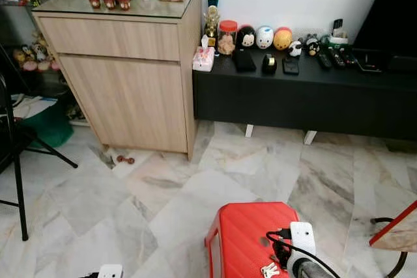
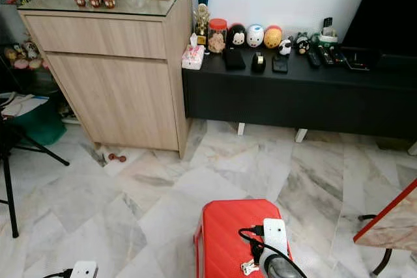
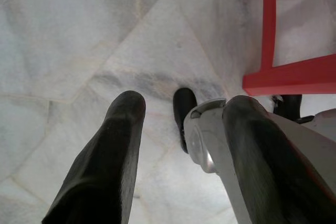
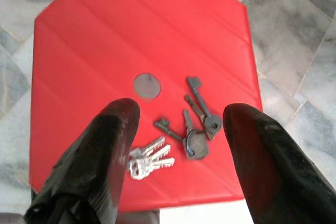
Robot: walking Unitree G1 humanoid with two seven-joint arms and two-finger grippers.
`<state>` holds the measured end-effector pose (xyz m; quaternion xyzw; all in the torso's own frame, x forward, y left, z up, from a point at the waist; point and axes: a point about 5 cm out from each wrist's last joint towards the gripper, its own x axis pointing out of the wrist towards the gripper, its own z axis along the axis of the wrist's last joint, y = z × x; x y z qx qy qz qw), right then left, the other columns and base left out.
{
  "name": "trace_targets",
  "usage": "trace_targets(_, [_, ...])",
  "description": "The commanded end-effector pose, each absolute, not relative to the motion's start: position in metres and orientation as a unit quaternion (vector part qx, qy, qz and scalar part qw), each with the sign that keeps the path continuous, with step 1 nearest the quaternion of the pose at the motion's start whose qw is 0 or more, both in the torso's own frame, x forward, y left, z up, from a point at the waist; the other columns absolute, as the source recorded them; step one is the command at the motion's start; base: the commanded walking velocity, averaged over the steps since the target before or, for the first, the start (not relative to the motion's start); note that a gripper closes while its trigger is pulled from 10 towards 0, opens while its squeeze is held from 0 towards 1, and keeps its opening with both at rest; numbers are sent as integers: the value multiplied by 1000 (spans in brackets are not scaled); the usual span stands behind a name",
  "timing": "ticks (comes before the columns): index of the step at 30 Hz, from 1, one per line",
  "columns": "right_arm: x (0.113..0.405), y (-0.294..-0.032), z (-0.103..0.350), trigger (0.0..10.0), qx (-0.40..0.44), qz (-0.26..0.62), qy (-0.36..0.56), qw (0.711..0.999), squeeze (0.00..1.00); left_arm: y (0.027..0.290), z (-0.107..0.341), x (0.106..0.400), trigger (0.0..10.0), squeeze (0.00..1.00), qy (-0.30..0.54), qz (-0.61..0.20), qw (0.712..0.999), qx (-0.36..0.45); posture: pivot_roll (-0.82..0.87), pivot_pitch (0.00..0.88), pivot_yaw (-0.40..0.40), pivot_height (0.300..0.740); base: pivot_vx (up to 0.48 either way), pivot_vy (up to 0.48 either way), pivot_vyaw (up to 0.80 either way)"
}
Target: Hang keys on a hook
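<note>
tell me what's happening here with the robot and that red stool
The robot stands over a red plastic stool on the marble floor. Its right hand hovers open above two bunches lying on the seat: dark grey old-style keys and small silver keys. Nothing is gripped yet. The left hand hangs open beside the stool, holding nothing.

Cut off and covered

Left finger (image 4: 89, 166) covers part of the silver keys (image 4: 149, 161); the stool (image 1: 244, 232) runs off the frame at 6 o'clock.
</note>
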<state>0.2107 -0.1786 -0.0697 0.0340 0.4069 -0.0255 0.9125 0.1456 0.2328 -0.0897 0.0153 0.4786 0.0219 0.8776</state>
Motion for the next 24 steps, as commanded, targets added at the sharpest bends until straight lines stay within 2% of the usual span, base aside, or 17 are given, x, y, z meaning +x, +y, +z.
trace_targets(1, [214, -182, -66, 10000, 45, -36, 389, 919, 0, 231, -92, 142, 10000, 0, 485, 22, 874, 15, 61, 0, -56, 740, 0, 0, 0])
trace_targets(15, [213, -184, -66, 10000, 54, -41, 374, 925, 0, 231, -91, 143, 10000, 0, 481, 18, 876, 29, 25, 4, -42, 740, 0, 0, 0])
trace_targets(21, [216, -183, -64, 10000, 53, -37, 371, 926, 0, 220, -88, 158, 10000, 0, 467, 13, 884, 24, 28, 8, -40, 740, 0, -363, 0])
trace_targets(24, [217, -182, -64, 10000, 48, -33, 373, 926, 0, 218, -87, 161, 10000, 0, 464, 18, 885, 20, 31, 9, -37, 740, 0, 0, 0])
